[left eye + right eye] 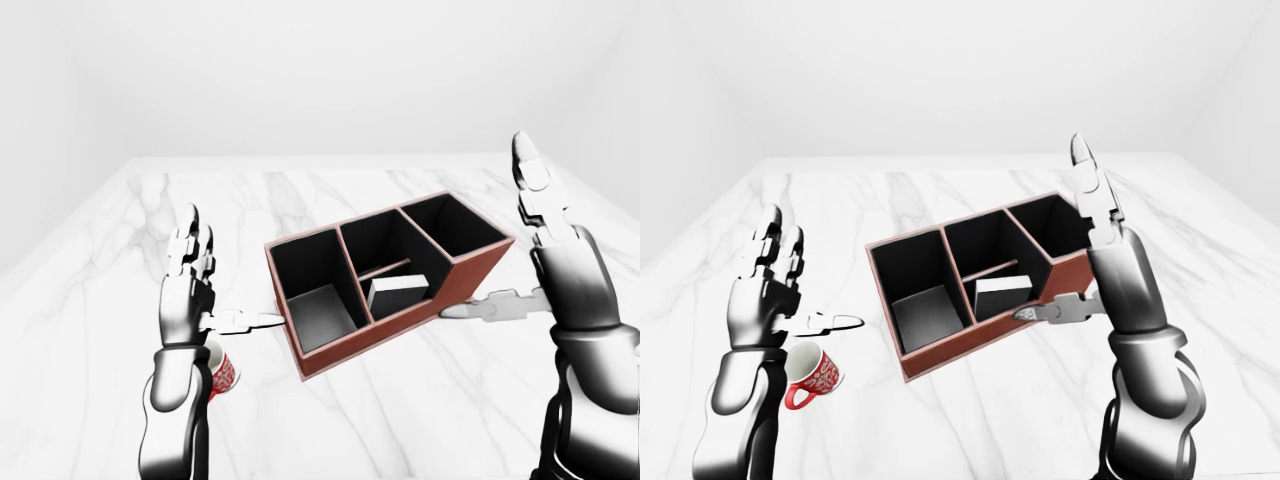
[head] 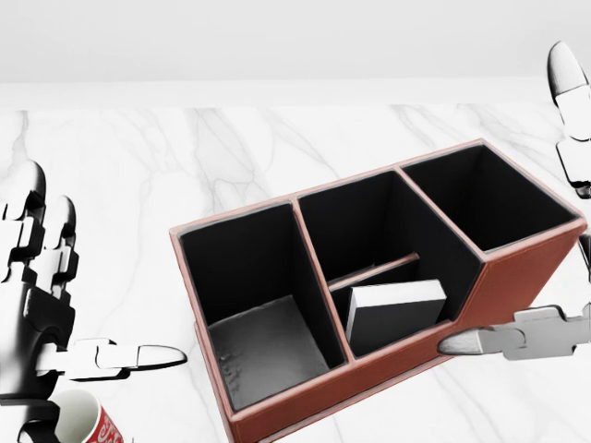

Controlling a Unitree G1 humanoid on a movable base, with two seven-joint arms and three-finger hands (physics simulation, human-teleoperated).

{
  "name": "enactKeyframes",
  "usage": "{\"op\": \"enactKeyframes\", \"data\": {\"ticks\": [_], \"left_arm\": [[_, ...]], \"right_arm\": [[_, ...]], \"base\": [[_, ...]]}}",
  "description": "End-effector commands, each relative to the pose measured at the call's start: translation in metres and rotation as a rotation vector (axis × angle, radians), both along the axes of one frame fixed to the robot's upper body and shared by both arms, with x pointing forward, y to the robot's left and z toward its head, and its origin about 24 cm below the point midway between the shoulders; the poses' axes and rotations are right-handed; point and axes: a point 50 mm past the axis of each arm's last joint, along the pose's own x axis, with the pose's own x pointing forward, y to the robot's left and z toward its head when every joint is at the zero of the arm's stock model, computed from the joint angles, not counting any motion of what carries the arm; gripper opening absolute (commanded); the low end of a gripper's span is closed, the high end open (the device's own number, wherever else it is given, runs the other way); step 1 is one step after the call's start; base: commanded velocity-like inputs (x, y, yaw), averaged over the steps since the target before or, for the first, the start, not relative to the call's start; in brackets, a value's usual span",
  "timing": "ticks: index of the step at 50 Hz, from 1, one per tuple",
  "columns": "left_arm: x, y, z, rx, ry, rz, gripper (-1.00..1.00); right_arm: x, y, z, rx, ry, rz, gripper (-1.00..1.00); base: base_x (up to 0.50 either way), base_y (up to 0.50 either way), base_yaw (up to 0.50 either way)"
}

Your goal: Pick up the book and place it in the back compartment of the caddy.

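The red-brown caddy [image 2: 517, 277] with black insides lies aslant on the marble table. Its middle compartment is split by a thin divider. The dark book [image 2: 395, 314] with a pale top edge stands free in the lower half of that split, below the divider in the head view. My right hand [image 1: 490, 235] is open at the caddy's right end, fingers pointing up and thumb [image 2: 503, 340] stretched along the caddy's outer wall, holding nothing. My left hand [image 2: 106, 265] is open to the left of the caddy, thumb pointing at it, apart from it.
A red and white mug [image 1: 815, 372] lies on the table under my left hand. The white marble table [image 1: 330, 190] stretches away toward the top of the views, with its far edge against a plain white wall.
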Motion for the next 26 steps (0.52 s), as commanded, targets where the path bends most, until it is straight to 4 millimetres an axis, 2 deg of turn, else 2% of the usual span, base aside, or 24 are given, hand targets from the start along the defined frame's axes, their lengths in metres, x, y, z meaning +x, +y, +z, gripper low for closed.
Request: {"op": "enactKeyframes", "data": {"ticks": [1,12,26], "left_arm": [[-0.001,0.001,0.002,-0.002,-0.010,0.003,1.00],[-0.002,0.001,0.004,-0.005,-0.017,0.004,1.00],[-0.001,0.001,0.000,-0.008,-0.002,0.003,1.00]], "right_arm": [[-0.020,0.004,0.017,-0.009,-0.098,0.039,1.00],[-0.040,0.012,0.035,-0.033,-0.209,0.103,1.00],[-0.055,0.014,0.052,-0.021,-0.334,0.153,1.00]], "base": [[0.00,0.00,0.00],[0.00,0.00,0.00],[0.00,0.00,0.00]]}}
